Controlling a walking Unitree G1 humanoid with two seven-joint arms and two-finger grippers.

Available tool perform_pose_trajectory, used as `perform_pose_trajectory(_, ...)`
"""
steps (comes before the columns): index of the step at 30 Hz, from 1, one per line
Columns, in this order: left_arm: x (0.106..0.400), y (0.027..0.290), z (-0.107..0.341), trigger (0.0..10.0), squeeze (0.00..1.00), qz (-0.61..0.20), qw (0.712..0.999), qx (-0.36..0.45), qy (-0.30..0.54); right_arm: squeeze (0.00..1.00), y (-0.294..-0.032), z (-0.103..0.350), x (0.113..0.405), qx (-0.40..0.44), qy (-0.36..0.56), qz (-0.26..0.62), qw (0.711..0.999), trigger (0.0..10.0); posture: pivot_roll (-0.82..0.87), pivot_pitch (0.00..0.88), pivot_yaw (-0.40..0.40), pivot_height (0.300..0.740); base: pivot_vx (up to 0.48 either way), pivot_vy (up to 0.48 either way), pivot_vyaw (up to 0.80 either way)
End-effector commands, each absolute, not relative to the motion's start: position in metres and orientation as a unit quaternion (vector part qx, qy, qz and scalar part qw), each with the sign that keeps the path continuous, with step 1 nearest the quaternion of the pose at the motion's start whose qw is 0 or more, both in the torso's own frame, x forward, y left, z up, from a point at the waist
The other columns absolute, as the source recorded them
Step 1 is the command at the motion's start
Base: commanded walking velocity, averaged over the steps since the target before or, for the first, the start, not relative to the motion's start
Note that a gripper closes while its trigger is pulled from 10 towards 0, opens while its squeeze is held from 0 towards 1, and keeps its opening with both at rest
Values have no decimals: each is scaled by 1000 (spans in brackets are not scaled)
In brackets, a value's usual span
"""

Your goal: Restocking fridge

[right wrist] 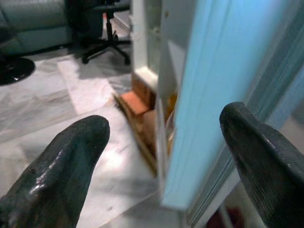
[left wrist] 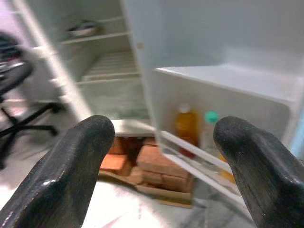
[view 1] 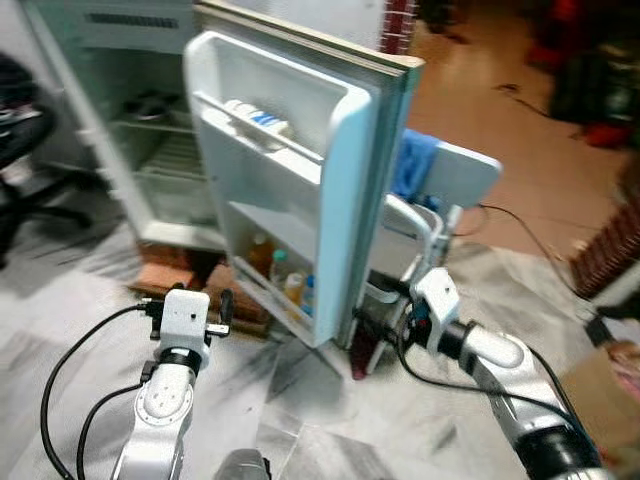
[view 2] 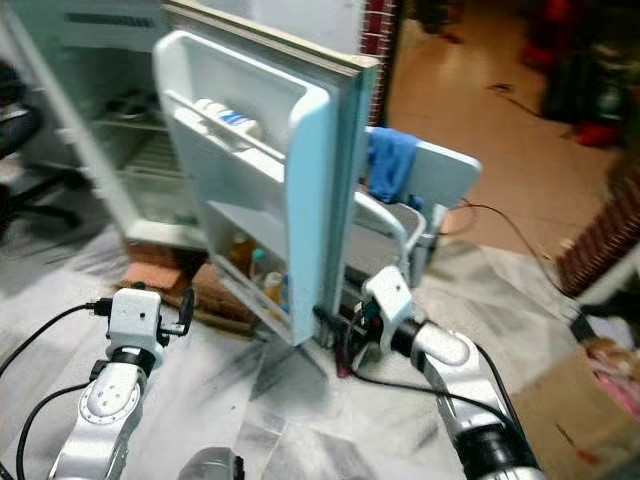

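Note:
The fridge [view 1: 140,150] stands open, its pale door [view 1: 300,180] swung wide toward me. A white and blue bottle [view 1: 258,120] lies in the upper door shelf. An orange bottle [left wrist: 186,124] and a green-capped bottle [left wrist: 210,128] stand in the lower door shelf. My left gripper [view 1: 190,305] is low in front of that lower shelf, open and holding nothing. My right gripper [view 1: 372,312] is open by the bottom outer edge of the door, with the door edge [right wrist: 204,118] between its fingertips but not touching them. A bowl [left wrist: 83,29] sits on an inner fridge shelf.
Bricks [view 1: 165,275] prop up the fridge base. An office chair [view 1: 25,170] is at the left. Behind the door stands a white chair with a blue cloth [view 1: 412,165]. A cardboard box [view 1: 600,390] and a red-brown tiled pillar are at the right. Cables trail on the marble floor.

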State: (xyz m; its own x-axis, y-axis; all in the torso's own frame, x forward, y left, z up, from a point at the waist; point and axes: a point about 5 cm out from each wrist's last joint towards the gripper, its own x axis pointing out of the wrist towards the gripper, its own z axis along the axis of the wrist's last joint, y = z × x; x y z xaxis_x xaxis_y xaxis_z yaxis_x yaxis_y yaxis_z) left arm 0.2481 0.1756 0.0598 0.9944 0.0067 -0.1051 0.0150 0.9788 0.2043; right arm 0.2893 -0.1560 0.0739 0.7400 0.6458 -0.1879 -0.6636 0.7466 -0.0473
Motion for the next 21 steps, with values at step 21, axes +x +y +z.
perform_pose_trajectory(21, 255, 181, 58, 10000, 0, 0, 992, 106, 69, 0, -157, 130, 357, 25, -1, 66, 998, 10000, 110, 40, -37, 740, 0, 0, 197)
